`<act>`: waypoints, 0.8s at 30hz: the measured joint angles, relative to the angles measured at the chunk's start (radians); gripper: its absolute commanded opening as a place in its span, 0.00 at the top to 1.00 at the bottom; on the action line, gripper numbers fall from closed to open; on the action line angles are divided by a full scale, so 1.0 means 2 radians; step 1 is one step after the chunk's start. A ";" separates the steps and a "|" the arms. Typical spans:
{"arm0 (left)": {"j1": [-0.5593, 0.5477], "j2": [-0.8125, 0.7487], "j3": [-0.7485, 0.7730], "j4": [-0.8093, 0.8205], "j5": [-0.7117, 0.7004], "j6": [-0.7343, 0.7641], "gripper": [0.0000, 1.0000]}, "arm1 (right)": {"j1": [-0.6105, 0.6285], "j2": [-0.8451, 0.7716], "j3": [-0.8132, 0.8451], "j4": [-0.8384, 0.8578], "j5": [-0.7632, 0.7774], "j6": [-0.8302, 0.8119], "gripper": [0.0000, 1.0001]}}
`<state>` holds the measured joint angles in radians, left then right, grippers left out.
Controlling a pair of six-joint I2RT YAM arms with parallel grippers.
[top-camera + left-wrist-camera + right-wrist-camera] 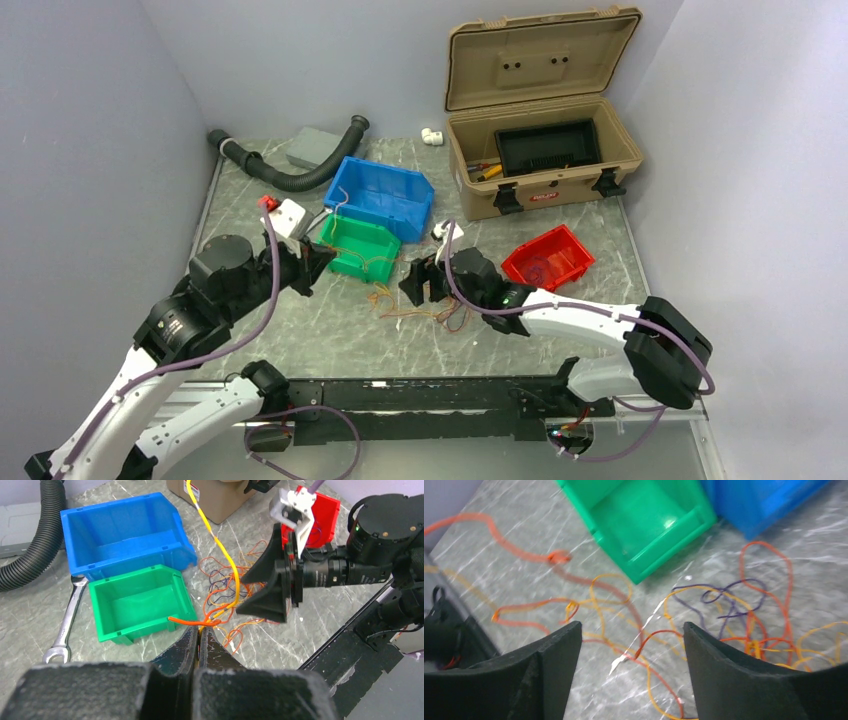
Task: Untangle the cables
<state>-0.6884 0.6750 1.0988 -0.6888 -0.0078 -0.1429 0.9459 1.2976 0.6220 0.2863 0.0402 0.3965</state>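
The cables [415, 312] lie tangled at centre frame, just below the green bin [348, 265]. The left gripper [199, 630] pinches orange and yellow strands, likely as an anchor. The right gripper [631, 630] hovers spread wide over the loops, apparently choosing one.

The left arm [185, 322] reaches forward, its left gripper [199, 631] squeezed shut, maybe pinching the cables [187, 621]. The right gripper [631, 629] hangs low, fingers [551, 672] wide apart.
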 measured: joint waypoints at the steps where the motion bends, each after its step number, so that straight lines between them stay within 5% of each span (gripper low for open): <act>1: 0.000 -0.005 -0.004 0.000 0.002 0.000 1.00 | 0.000 0.000 0.002 0.000 0.020 0.004 0.40; 3: 0.000 -0.014 -0.010 -0.003 0.004 -0.001 1.00 | 0.000 0.001 0.010 -0.002 0.053 0.010 0.95; 4: 0.000 -0.019 -0.012 -0.003 0.005 -0.001 1.00 | 0.000 0.002 0.015 -0.002 0.063 0.011 1.00; 12: 0.000 -0.030 -0.014 -0.012 -0.021 -0.008 0.99 | -0.002 -0.023 0.042 -0.031 0.058 0.001 1.00; 13: 0.000 -0.027 -0.014 -0.017 -0.029 -0.012 0.90 | -0.002 -0.036 0.052 -0.047 0.052 -0.002 1.00; 16: 0.000 -0.020 -0.020 -0.022 -0.051 -0.022 0.20 | -0.002 -0.068 0.113 -0.100 0.028 -0.012 1.00; 17: 0.000 -0.019 -0.024 -0.022 -0.054 -0.028 0.08 | -0.002 -0.075 0.136 -0.112 0.021 -0.015 1.00; 18: 0.000 -0.018 -0.029 -0.022 -0.055 -0.027 0.01 | -0.002 -0.082 0.167 -0.130 0.011 -0.019 1.00; 24: 0.000 -0.023 -0.060 -0.002 -0.024 -0.040 0.01 | -0.001 -0.097 0.336 -0.199 -0.017 -0.042 1.00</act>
<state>-0.6880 0.6296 0.9794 -0.6918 -0.0566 -0.2234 0.9432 1.1046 1.2934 -0.1108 0.0063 0.3122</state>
